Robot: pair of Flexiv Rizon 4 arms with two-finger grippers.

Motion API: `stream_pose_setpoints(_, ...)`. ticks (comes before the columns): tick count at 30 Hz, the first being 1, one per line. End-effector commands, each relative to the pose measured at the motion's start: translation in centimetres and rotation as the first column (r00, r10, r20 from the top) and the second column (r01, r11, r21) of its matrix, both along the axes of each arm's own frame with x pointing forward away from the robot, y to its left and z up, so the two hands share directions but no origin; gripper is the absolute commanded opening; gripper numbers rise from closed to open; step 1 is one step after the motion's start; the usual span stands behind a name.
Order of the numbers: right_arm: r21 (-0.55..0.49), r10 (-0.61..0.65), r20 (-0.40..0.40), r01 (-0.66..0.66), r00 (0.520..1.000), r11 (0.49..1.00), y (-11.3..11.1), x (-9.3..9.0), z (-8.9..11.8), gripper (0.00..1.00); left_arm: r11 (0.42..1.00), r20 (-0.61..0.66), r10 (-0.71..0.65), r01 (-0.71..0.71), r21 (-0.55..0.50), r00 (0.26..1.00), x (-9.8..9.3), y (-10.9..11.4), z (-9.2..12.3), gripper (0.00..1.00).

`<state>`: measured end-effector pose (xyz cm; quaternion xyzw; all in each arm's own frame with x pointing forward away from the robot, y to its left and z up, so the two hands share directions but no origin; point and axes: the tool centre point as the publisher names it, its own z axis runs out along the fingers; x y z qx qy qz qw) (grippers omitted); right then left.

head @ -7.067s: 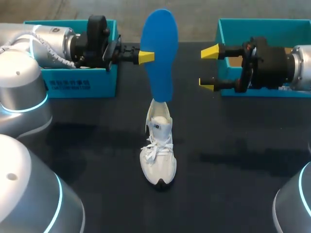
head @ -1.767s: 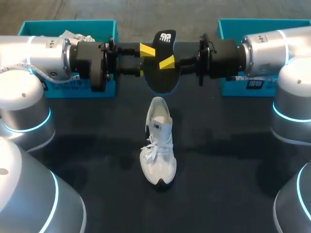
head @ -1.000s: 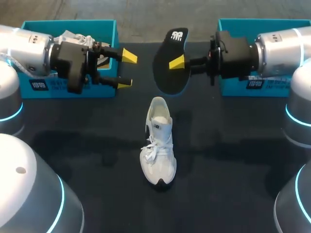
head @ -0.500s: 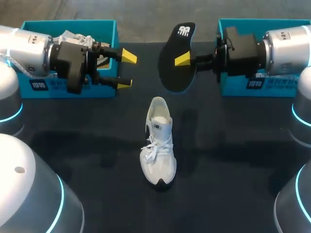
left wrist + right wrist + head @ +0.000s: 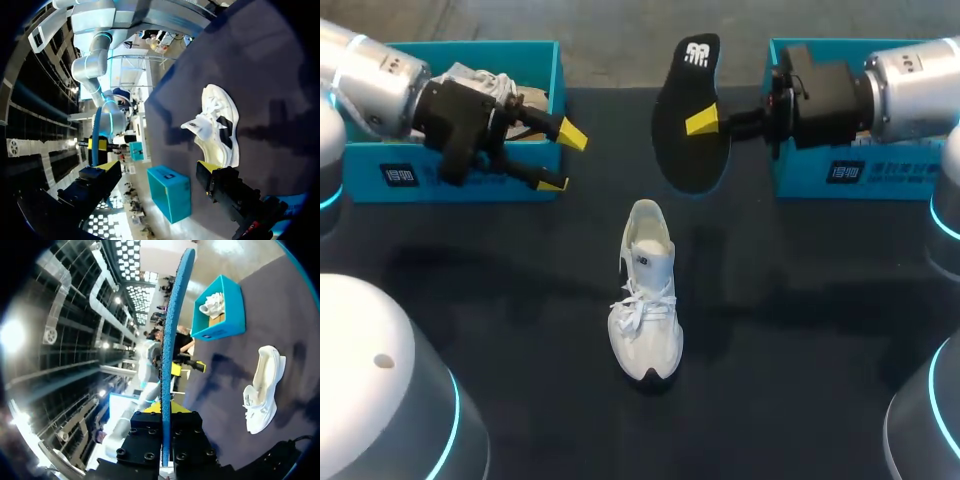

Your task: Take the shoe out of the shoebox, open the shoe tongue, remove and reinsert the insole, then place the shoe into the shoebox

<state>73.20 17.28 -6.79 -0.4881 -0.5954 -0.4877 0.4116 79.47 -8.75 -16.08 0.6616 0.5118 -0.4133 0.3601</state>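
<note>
My right gripper [image 5: 705, 122] clamps the flat black insole [image 5: 685, 160]; the white laced sneaker [image 5: 646, 300] lies nearer, slightly left, heel facing it; left gripper [image 5: 561, 158] released.

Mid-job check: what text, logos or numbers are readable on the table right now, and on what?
On the insole: a white logo near its upper end, no readable words.
On the left shoebox: a dark label on the front wall, too small to read.
On the right shoebox: a like label, too small to read.
On the shoe: a small dark mark on the tongue, too blurred to read.
</note>
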Motion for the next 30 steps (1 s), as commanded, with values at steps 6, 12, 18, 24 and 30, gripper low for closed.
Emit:
stream_pose_setpoints(6, -0.044, 0.082, 0.117, -0.077, 0.99, 0.996, 1.0, 1.8, -0.4, 0.0, 0.992, -0.058, -0.106, 0.11, 0.062, 0.993, 2.4, 0.9, -1.5, 1.0)
stream_pose_setpoints(12, -0.043, 0.076, 0.117, -0.072, 0.99, 0.997, 1.3, 3.1, -1.6, 0.0, 0.991, -0.065, -0.107, 0.111, 0.073, 0.992, 2.4, 1.0, -1.5, 1.0)
stream_pose_setpoints(18, -0.043, 0.076, 0.117, -0.072, 0.99, 0.997, 1.3, 3.1, -1.6, 0.0, 0.991, -0.072, -0.101, 0.107, 0.085, 0.992, 2.5, 1.0, -1.9, 1.0)
stream_pose_setpoints(24, -0.043, 0.076, 0.117, -0.072, 0.99, 0.997, 1.3, 3.1, -1.6, 0.0, 0.99, -0.07, -0.093, 0.1, 0.101, 0.993, 3.0, 1.4, -2.1, 1.0)
stream_pose_setpoints(30, -0.043, 0.076, 0.117, -0.072, 0.99, 0.997, 1.3, 3.1, -1.6, 0.0, 0.991, -0.068, -0.091, 0.097, 0.092, 0.994, 3.2, 1.5, -2.1, 1.0)
